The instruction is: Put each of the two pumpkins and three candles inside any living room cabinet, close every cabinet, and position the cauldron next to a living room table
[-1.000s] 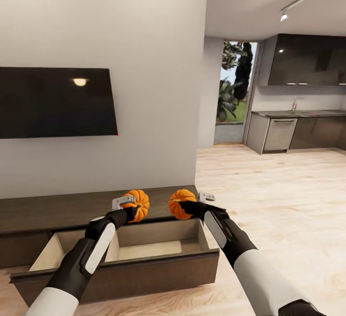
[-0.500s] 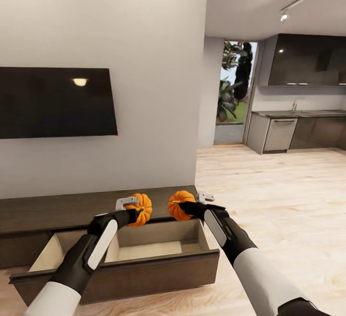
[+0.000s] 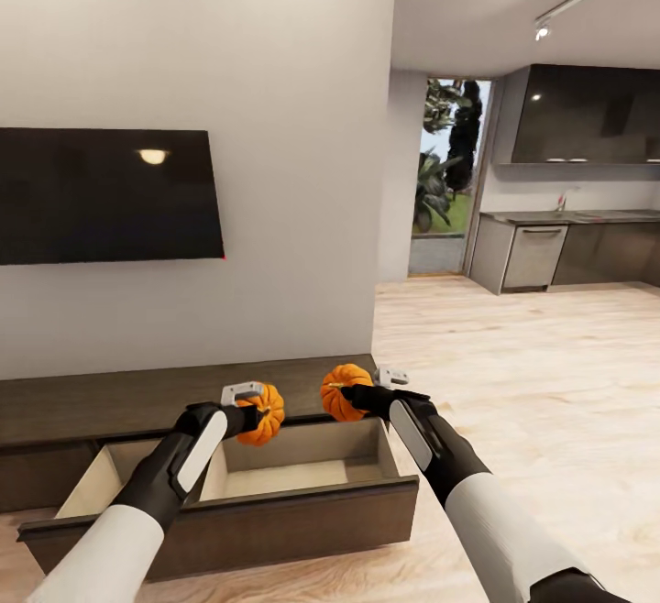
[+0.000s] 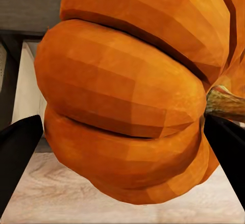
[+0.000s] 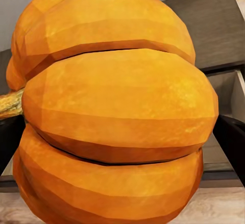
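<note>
Gripping pumpkins between fingers above drawer.

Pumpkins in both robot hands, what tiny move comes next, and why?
Probably move the body a little forward toward the drawer, still holding both pumpkins. They still have to get over the open drawer of the cabinet, which looks bare inside, so they can go in there. The right gripper holds its pumpkin higher.

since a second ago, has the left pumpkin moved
Yes. The left end effector has lowered its pumpkin from level with the cabinet top toward the open drawer.
</note>
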Motion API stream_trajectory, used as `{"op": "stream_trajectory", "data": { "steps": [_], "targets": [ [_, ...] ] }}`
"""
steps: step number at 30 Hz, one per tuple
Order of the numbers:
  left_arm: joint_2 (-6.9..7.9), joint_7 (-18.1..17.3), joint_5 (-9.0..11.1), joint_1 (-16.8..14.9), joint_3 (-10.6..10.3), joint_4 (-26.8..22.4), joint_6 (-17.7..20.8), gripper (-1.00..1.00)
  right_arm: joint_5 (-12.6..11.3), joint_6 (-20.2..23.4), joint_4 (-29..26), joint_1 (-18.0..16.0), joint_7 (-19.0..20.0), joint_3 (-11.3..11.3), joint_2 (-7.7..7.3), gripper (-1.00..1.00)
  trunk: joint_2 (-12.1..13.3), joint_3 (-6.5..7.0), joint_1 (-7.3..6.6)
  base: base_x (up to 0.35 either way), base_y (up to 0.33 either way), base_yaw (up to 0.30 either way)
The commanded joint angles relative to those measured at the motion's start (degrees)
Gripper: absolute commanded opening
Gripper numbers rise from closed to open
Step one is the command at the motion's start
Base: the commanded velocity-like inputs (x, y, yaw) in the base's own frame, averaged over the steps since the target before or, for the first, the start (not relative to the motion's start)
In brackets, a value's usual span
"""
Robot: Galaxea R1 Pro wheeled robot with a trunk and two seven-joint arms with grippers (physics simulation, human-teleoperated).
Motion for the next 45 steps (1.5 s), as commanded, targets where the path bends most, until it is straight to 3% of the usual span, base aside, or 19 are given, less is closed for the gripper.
{"op": "stream_trajectory", "data": {
  "steps": [1, 17, 22, 29, 43, 45],
  "targets": [
    [0.08, 0.5, 0.5, -0.1, -0.3, -0.4, 0.0, -1.0, -0.6, 0.2, -0.1, 0.0, -0.5, 0.2, -0.02, -1.0, 0.0, -0.07, 0.0, 0.0, 0.0, 0.0],
    [0.06, 0.3, 0.1, -0.1, -0.4, -0.4, -0.1, -1.0, -0.5, 0.2, 0.0, -0.1, -0.7, 0.2, 0.04, -1.0, 0.0, -0.07, 0.0, 0.193, 0.0, 0.0],
    [0.01, 0.6, 0.1, -0.1, -0.4, -0.7, -0.2, -1.0, -0.5, 1.8, 3.4, -2.4, -3.9, 0.2, 0.77, -1.0, 0.0, -0.07, 0.0, 0.046, 0.0, 0.0],
    [0.01, 0.8, 0.1, -0.1, -0.5, -0.7, -0.2, -1.0, -0.4, 2.3, 5.6, -3.6, -4.5, 0.2, 1.15, -1.0, 0.0, -0.07, 0.0, 0.004, 0.0, 0.0],
    [0.01, 0.8, 0.2, -0.1, -0.6, -0.4, 0.0, -1.0, 0.0, 2.4, 5.0, -3.7, -4.1, 0.3, 1.12, -1.0, -5.7, -2.58, 3.07, 0.0, 0.0, 0.0],
    [0.01, 0.7, 0.3, -0.1, -0.6, -0.5, 0.1, -1.0, 0.0, 2.4, 4.7, -3.7, -4.0, 1.7, 1.12, -1.0, -6.5, -2.94, 3.51, 0.0, 0.0, 0.0]
  ]
}}
